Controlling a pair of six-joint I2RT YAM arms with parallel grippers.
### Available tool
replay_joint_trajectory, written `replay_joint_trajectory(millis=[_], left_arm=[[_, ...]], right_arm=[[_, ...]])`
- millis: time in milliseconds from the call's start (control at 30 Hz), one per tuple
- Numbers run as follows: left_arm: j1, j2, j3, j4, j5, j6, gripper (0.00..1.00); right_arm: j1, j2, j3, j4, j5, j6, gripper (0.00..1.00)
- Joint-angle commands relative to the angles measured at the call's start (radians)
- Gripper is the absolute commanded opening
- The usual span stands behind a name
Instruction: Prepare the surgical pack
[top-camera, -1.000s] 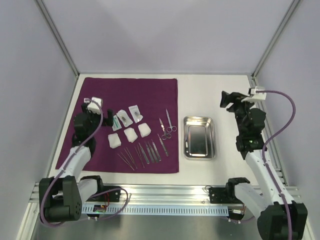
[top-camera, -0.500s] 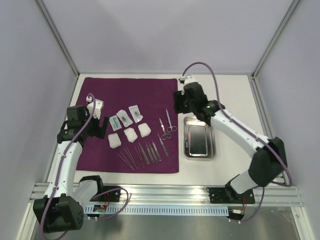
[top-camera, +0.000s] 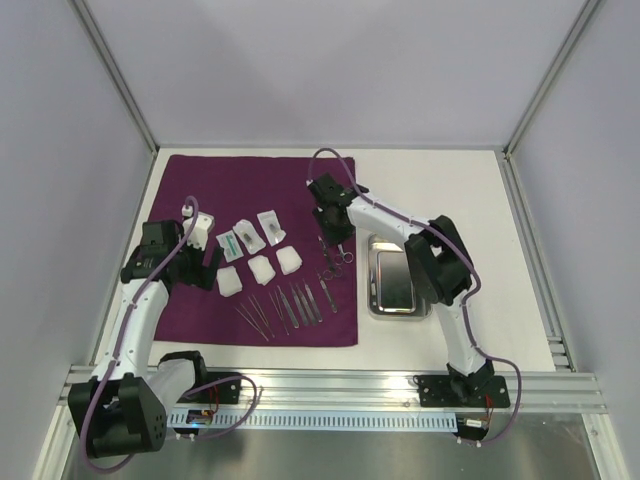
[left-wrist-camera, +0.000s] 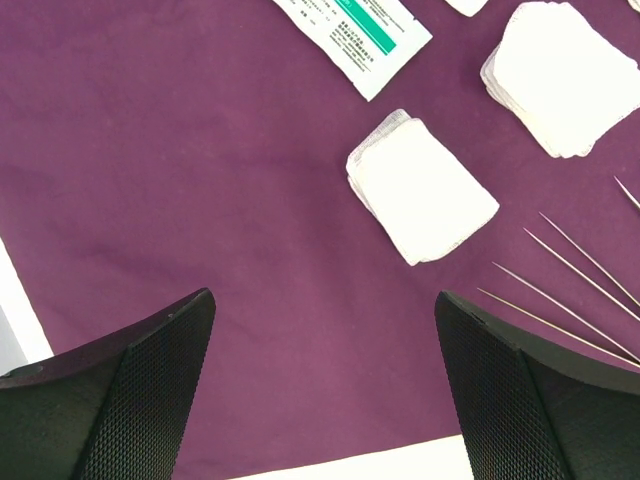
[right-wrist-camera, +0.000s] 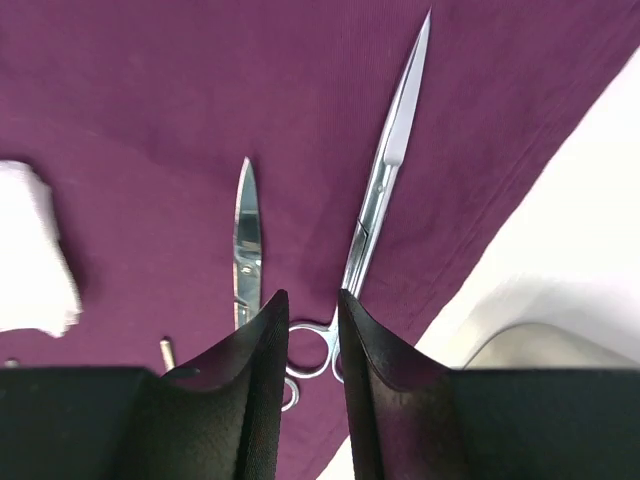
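Observation:
The deep-purple cloth (top-camera: 250, 190) lies spread on the left half of the table. On it are white gauze squares (top-camera: 261, 268), clear packets (top-camera: 248, 233), several tweezers (top-camera: 285, 305) and two pairs of scissors (top-camera: 337, 247). The steel tray (top-camera: 398, 275) stands empty to the right of the cloth. My right gripper (right-wrist-camera: 312, 300) hangs low over the long scissors (right-wrist-camera: 385, 170). Its jaws are narrowed to a slim gap above a finger ring, and the scissors lie flat. A shorter pair (right-wrist-camera: 246, 240) lies beside them. My left gripper (left-wrist-camera: 322, 300) is wide open above bare cloth (left-wrist-camera: 180, 150) near a gauze square (left-wrist-camera: 422, 190).
Bare white table (top-camera: 430, 190) surrounds the tray, and a metal rail (top-camera: 330, 385) runs along the near edge. The tray's rim (right-wrist-camera: 540, 345) shows just right of the cloth edge in the right wrist view. A green-printed packet (left-wrist-camera: 350, 30) lies beyond the left gripper.
The right arm has swung from the far right, over the tray, down onto the scissors, and its jaws have narrowed. The left arm has shifted a little toward the gauze.

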Motion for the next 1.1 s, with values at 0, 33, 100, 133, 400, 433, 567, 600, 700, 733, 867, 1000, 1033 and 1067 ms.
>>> replay_joint_trajectory(millis=[0, 33, 100, 133, 400, 433, 567, 600, 700, 733, 867, 1000, 1033, 1067], left_arm=[[0.005, 0.003, 0.019, 0.001, -0.002, 0.004, 1.0], [0.005, 0.005, 0.02, 0.0, 0.0, 0.004, 1.0], [0.003, 0.017, 0.026, -0.005, 0.001, 0.003, 1.0], [0.003, 0.02, 0.031, -0.008, 0.0, 0.003, 1.0], [0.005, 0.028, 0.045, -0.025, 0.012, 0.0, 1.0], [0.005, 0.03, 0.043, -0.025, 0.012, 0.001, 1.0], [0.005, 0.03, 0.045, -0.026, 0.01, 0.001, 1.0], [0.005, 0.028, 0.046, -0.026, 0.01, 0.0, 1.0], [0.005, 0.027, 0.046, -0.029, 0.01, 0.001, 1.0], [0.005, 0.028, 0.045, -0.028, 0.009, 0.0, 1.0], [0.005, 0.028, 0.048, -0.031, 0.01, 0.0, 1.0], [0.003, 0.028, 0.051, -0.033, 0.01, 0.0, 1.0], [0.005, 0.028, 0.051, -0.033, 0.01, -0.002, 1.0], [0.005, 0.028, 0.049, -0.033, 0.009, -0.002, 1.0]], right_arm=[[0.002, 0.027, 0.053, -0.067, 0.009, -0.023, 0.29], [0.004, 0.033, 0.051, -0.069, 0.009, -0.023, 0.29], [0.002, 0.054, 0.05, -0.07, 0.023, -0.02, 0.29], [0.004, 0.059, 0.045, -0.069, 0.041, -0.017, 0.29], [0.001, 0.044, 0.041, -0.058, 0.078, -0.019, 0.26], [0.001, 0.039, 0.042, -0.052, 0.08, -0.02, 0.26], [-0.01, 0.053, 0.068, -0.05, 0.072, -0.026, 0.26], [-0.018, 0.062, 0.073, -0.053, 0.066, -0.028, 0.26], [-0.025, 0.085, 0.07, -0.046, 0.032, -0.025, 0.25], [-0.024, 0.091, 0.065, -0.04, 0.031, -0.025, 0.25], [-0.025, 0.11, 0.05, -0.038, 0.044, -0.019, 0.24], [-0.025, 0.113, 0.021, -0.023, 0.032, -0.013, 0.22], [-0.025, 0.114, 0.018, -0.02, 0.029, -0.011, 0.2], [-0.024, 0.113, 0.015, -0.018, 0.025, -0.009, 0.17]])
